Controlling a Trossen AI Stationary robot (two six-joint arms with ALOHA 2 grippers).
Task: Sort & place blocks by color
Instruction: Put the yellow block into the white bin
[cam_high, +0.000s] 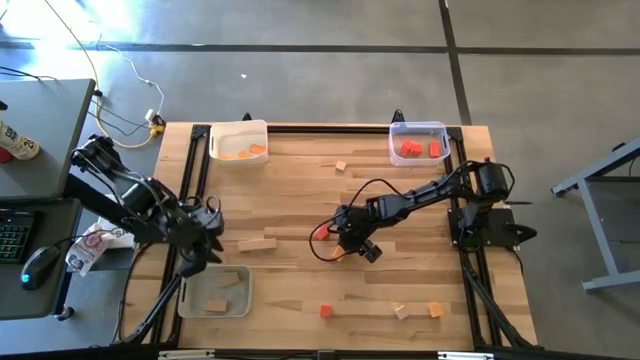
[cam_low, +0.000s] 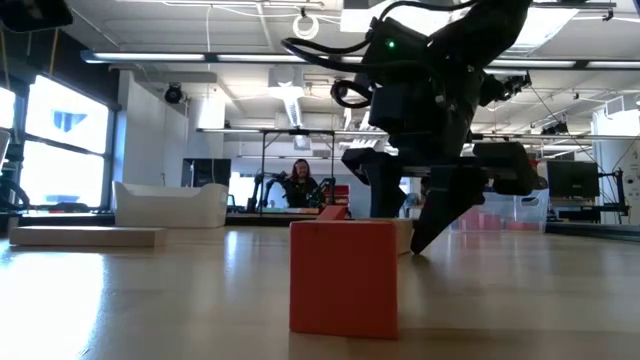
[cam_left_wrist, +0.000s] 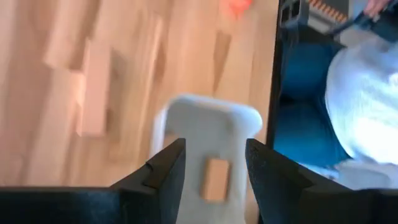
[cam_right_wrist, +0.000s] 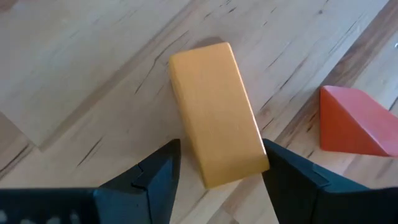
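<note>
Bench (cam_high: 300, 200) of pale butcher-block planks, framed in black rails, stands on a grey concrete floor (cam_high: 300, 80) with dark seams. A desk (cam_high: 40, 130) with a keyboard and mouse sits beside its left edge, cables trailing behind. The low view looks into a large white workshop with ceiling strip lights, windows, other arms and a seated person (cam_low: 300, 185) far back.

Three translucent trays rest on the bench. The far left tray (cam_high: 238, 128) holds two orange blocks (cam_high: 245, 153). The far right tray (cam_high: 418, 128) holds three red blocks (cam_high: 420, 150). The near left tray (cam_high: 190, 300) holds two tan blocks (cam_high: 225, 292).

Loose on the wood I count a long tan bar (cam_high: 256, 244), one small tan block (cam_high: 341, 166) at the far middle, a red cube (cam_high: 326, 311), a tan block (cam_high: 401, 312) and an orange cube (cam_high: 436, 311) along the near edge.

The left gripper (cam_left_wrist: 214, 163) hangs over the near left tray, fingers apart with nothing between them. The right gripper (cam_right_wrist: 219, 163) is low at mid-bench, its fingers apart on either side of an orange bar (cam_right_wrist: 216, 112) lying flat, not clamped on it; a red wedge (cam_right_wrist: 356, 124) lies near.
</note>
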